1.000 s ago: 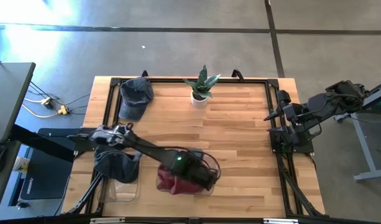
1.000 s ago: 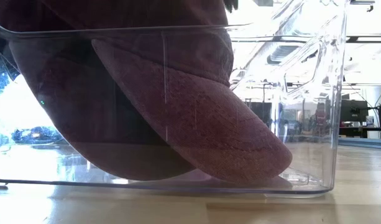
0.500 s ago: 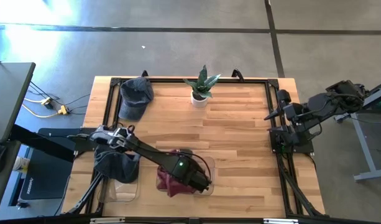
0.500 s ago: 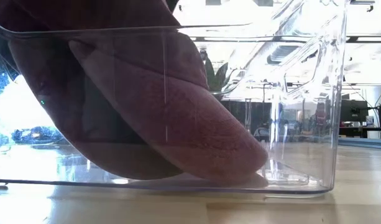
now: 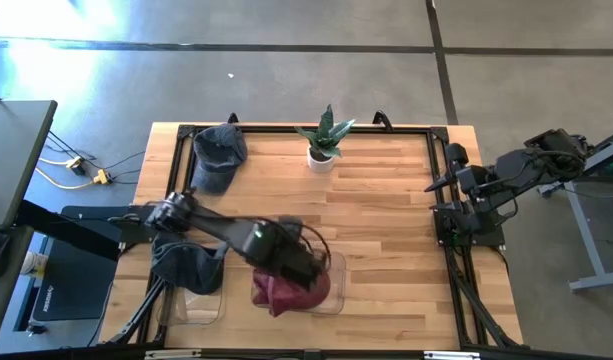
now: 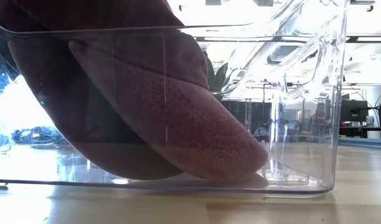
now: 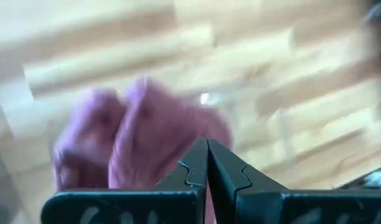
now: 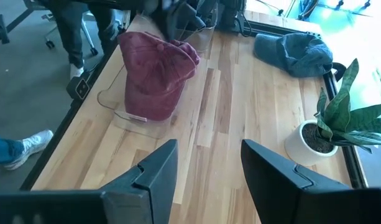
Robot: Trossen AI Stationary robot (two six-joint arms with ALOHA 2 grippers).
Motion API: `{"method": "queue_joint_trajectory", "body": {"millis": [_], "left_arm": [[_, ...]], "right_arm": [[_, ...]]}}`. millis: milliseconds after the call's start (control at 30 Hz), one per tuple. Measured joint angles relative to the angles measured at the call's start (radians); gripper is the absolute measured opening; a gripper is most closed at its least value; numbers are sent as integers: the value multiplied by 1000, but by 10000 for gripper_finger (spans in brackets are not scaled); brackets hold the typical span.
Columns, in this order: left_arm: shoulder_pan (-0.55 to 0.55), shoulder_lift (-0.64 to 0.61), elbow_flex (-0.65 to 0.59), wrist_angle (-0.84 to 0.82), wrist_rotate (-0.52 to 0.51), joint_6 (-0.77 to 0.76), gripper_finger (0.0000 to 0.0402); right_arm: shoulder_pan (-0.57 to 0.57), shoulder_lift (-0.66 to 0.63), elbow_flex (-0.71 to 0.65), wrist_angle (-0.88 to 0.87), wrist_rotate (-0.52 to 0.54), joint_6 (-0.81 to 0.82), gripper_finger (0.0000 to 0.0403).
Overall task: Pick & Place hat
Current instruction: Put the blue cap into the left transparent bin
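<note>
The maroon hat (image 5: 286,290) lies in the clear bin (image 5: 331,285) at the lower middle of the high view, crown slumped and soft, its stiff brim (image 6: 196,137) slanting down to touch the bin floor at the low view's lower right. It looks faded and suede-like, and it seems to lean on the bin wall because the bin is barely wider than it. The left gripper (image 5: 296,262) sits just above the hat with its fingers (image 7: 206,168) pressed together and nothing between them, so the hat appears to be already placed. The right gripper (image 8: 206,165) waits at the right edge, fingers spread and empty. A blue hat (image 5: 218,155) lies upper left; a plant (image 5: 324,140) stands top centre.
</note>
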Motion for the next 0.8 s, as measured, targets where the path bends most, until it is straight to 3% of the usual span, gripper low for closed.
{"method": "queue_joint_trajectory", "body": {"millis": [100, 267, 600, 800], "left_arm": [[34, -49, 2, 1, -62, 33, 6], [162, -103, 0, 1, -9, 243, 30], [499, -133, -33, 0, 232, 914, 166], [622, -132, -149, 0, 256, 1147, 219]], "right_arm": [[0, 1, 0, 1, 4, 0, 174], [0, 4, 0, 26, 38, 14, 173], [0, 18, 0, 132, 119, 90, 174], [0, 29, 0, 137, 177, 180, 173]]}}
